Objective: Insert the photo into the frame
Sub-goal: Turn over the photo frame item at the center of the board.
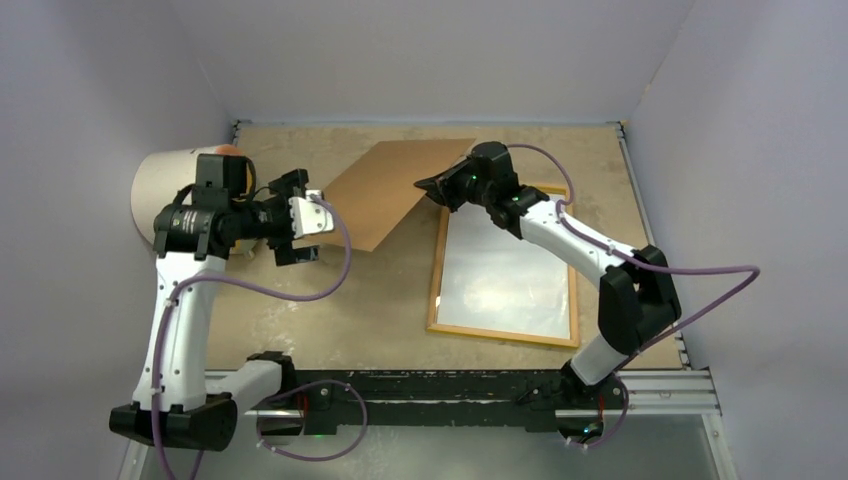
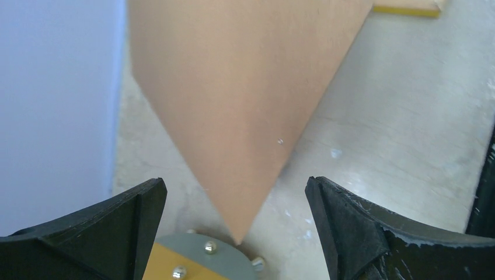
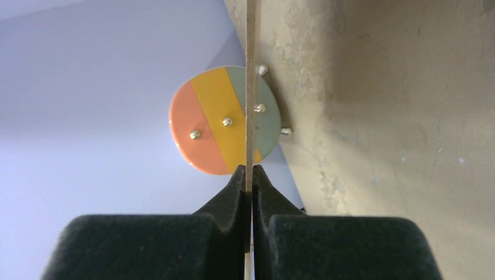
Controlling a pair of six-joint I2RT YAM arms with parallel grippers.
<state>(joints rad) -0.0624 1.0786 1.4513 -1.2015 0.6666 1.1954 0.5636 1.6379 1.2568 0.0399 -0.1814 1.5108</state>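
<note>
Evidently clearing backing board (image 1: 395, 190): right claw (image 3: 251, 178) clamps its edge, aloft; left claw (image 2: 233, 185) wide, board corner just ahead. Below right claw, frame (image 1: 437, 270) flat on counter (image 1: 340, 320); photo unseen. Next: park board aside.

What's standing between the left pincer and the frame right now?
The brown backing board, pinched at its edge by the shut right pincer, hangs tilted between the open left pincer and the frame. The frame itself lies uncovered.
</note>
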